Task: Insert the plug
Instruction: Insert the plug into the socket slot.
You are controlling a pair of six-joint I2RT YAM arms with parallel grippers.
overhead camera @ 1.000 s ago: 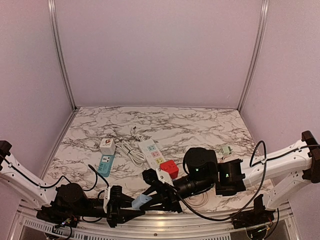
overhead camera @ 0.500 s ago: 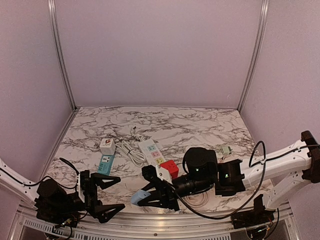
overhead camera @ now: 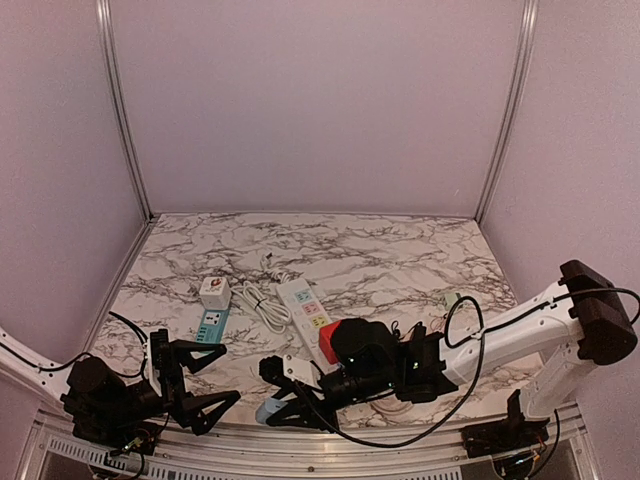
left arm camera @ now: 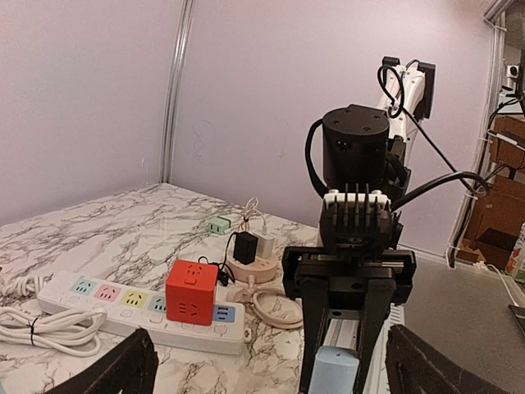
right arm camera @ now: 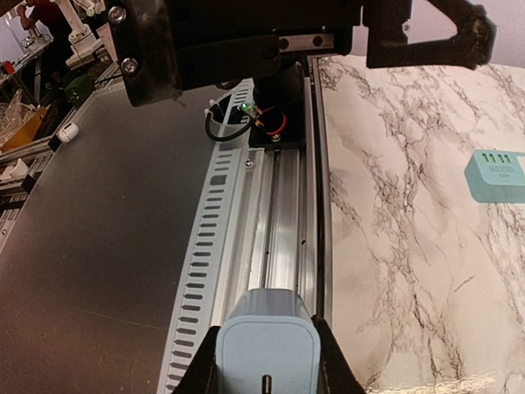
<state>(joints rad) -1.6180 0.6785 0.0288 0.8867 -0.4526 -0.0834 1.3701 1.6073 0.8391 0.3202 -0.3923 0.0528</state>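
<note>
Right gripper [overhead camera: 274, 409]: clamped on the pale blue, rounded plastic plug [right arm camera: 267, 343], one finger on each flank. This leaves the end face bare, which I judge to be the reason for the grip.
Plug: it hangs low over the ribbed aluminium rail [right arm camera: 275, 222] at the table's near edge and is not above any socket. One dark pin shows on its face in the right wrist view; the other prongs cannot be made out.
Left gripper [overhead camera: 207, 377]: its fingers are wide apart with nothing between them, and it faces the right gripper along the near edge. It is probably parked out of the way, or ready to steady a socket block.
White power strip with pastel sockets [left arm camera: 123, 302]: it lies flat on the marbled table top [overhead camera: 380, 250] with its sockets facing up, so a plug would have to come down onto it from above.
Red cube socket block [left arm camera: 191, 293]: it appears seated on the strip, taking one place at the end nearer the right arm.
Teal flat socket block [overhead camera: 211, 326]: it lies to the left, just beside the small white cube adapter [overhead camera: 213, 292], and is another possible target.
Coiled white cable [overhead camera: 262, 303]: it is bundled between the white cube and the strip, clear of the approach.
Step in hand: my reading is that the plug is being carried, and nothing is inserted yet.
</note>
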